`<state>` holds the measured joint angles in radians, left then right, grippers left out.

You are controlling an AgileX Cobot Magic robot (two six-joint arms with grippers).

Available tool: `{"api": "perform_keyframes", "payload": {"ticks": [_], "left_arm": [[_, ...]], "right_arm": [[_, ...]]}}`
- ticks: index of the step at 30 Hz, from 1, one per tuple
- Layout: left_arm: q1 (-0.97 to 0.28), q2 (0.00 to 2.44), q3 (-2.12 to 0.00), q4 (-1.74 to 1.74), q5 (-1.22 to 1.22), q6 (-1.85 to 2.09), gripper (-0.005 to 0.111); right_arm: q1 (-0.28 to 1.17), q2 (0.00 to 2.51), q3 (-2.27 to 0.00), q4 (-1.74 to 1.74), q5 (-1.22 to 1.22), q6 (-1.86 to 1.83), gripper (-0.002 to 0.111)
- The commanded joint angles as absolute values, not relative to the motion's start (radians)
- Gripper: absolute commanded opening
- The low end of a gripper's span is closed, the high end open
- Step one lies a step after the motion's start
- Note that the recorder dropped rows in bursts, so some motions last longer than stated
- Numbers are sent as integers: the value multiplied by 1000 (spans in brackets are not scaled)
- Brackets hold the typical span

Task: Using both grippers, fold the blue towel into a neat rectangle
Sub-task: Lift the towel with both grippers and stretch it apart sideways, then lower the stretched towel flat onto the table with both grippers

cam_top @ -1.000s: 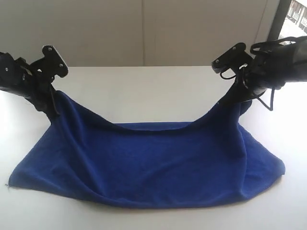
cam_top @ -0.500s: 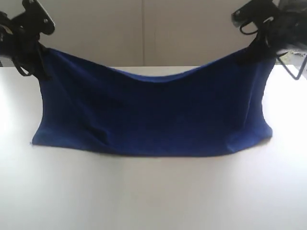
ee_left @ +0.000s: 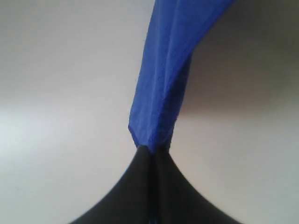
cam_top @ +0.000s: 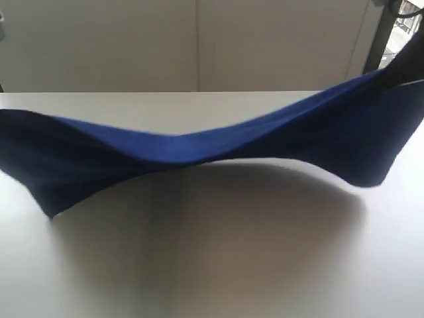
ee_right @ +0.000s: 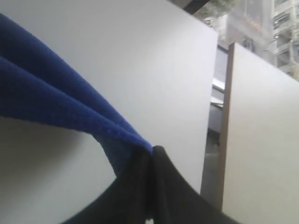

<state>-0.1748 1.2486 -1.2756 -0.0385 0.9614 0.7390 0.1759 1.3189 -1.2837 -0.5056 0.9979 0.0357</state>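
Observation:
The blue towel hangs in the air above the white table, stretched across the exterior view as a sagging band and casting a wide shadow below. Both arms are mostly out of that view. In the left wrist view my left gripper is shut, its black fingers pinching one corner of the blue towel. In the right wrist view my right gripper is shut too, clamped on another corner of the blue towel, which runs off taut from it.
A pale wall panel stands behind the table. A dark upright post and a window sit at the far right. The right wrist view shows a white panel and a brown post.
The towel has gone from resting on the table to hanging fully lifted. Both grippers rose and spread outward, mostly leaving the exterior view, and the towel now stretches wide and nearer the camera.

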Motion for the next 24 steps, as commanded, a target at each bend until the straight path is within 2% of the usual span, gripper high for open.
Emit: {"api": "perform_keyframes", "payload": {"ticks": [1, 9, 14, 19, 24], "left_arm": [[-172, 1139, -1277, -82, 1100, 737, 0], [-172, 1128, -1268, -75, 1023, 737, 0], [-172, 1239, -1199, -24, 885, 739, 0], [-172, 1409, -1160, -18, 645, 739, 0], [-172, 1571, -1160, 12, 445, 739, 0]], "right_arm": [[258, 1178, -1266, -441, 1194, 0, 0], [279, 1167, -1266, -480, 1196, 29, 0], [279, 1303, -1266, -490, 1090, 29, 0], [272, 1491, -1266, -555, 937, 82, 0], [202, 1695, -1266, -679, 841, 205, 0]]}}
